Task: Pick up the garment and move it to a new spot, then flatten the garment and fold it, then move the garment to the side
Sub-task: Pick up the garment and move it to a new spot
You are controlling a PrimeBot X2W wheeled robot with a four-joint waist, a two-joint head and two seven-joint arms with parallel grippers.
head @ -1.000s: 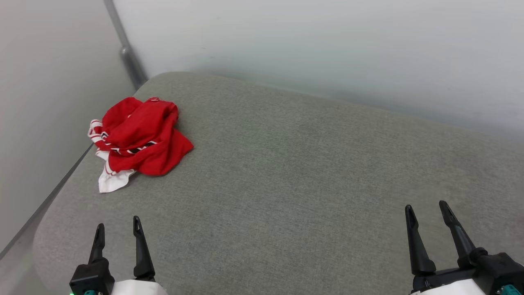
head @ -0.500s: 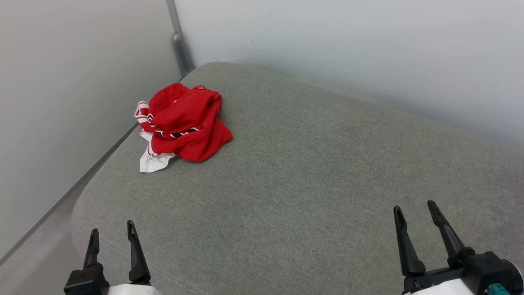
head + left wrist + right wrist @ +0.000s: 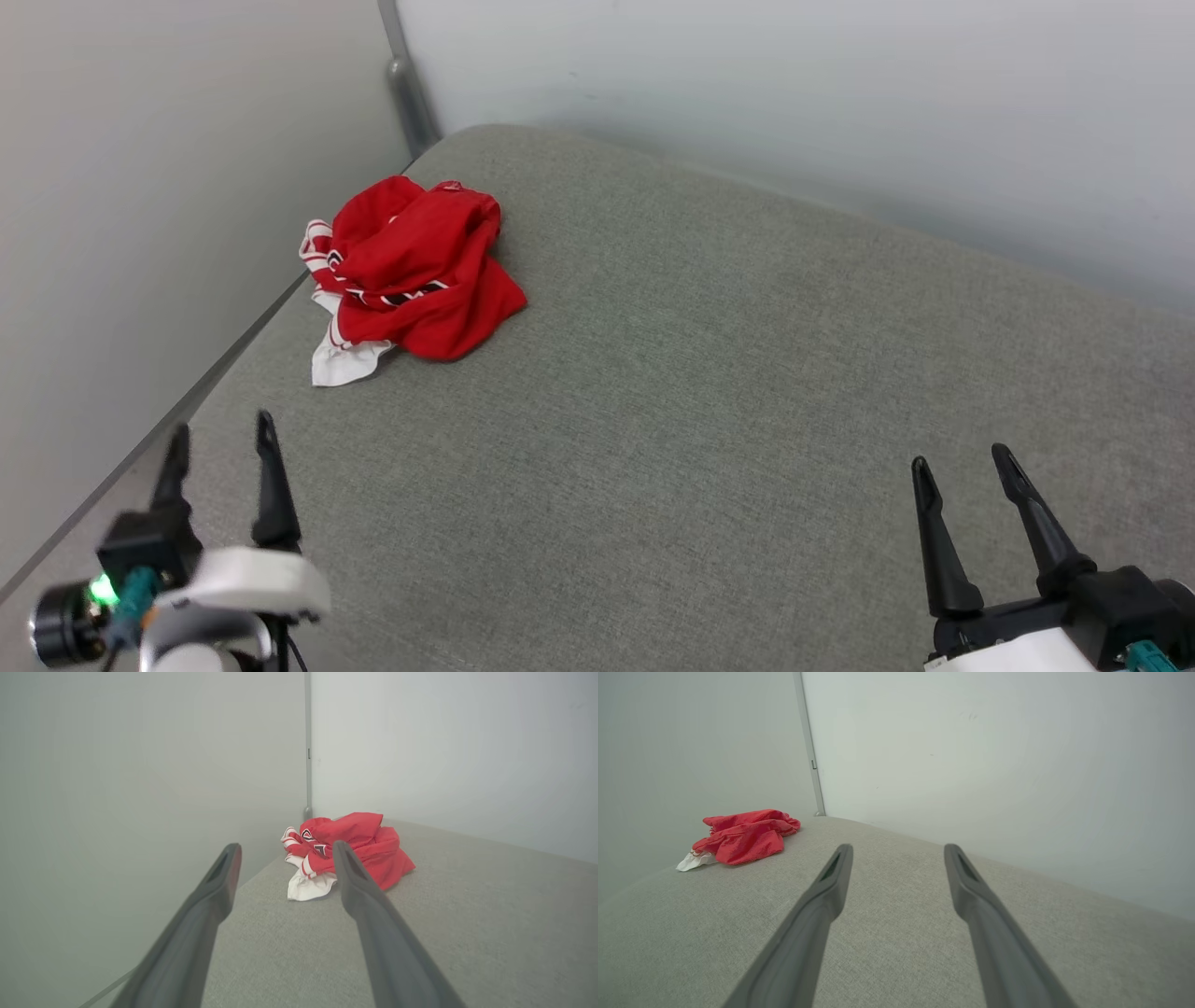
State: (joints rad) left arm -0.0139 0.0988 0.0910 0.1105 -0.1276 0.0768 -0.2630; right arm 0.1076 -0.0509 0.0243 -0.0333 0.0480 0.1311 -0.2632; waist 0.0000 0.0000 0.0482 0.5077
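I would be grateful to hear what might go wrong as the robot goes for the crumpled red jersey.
1. The garment lies bunched by the edge of the cushion, close to the left wall; the open left gripper, reaching in, might graze the wall or nudge cloth over the edge.
2. Its layers are heaped, so a pinch may catch only the white sleeve, leaving it hard to flatten.

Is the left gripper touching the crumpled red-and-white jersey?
No, the open left gripper sits apart from the red-and-white jersey, bare grey cushion between them.
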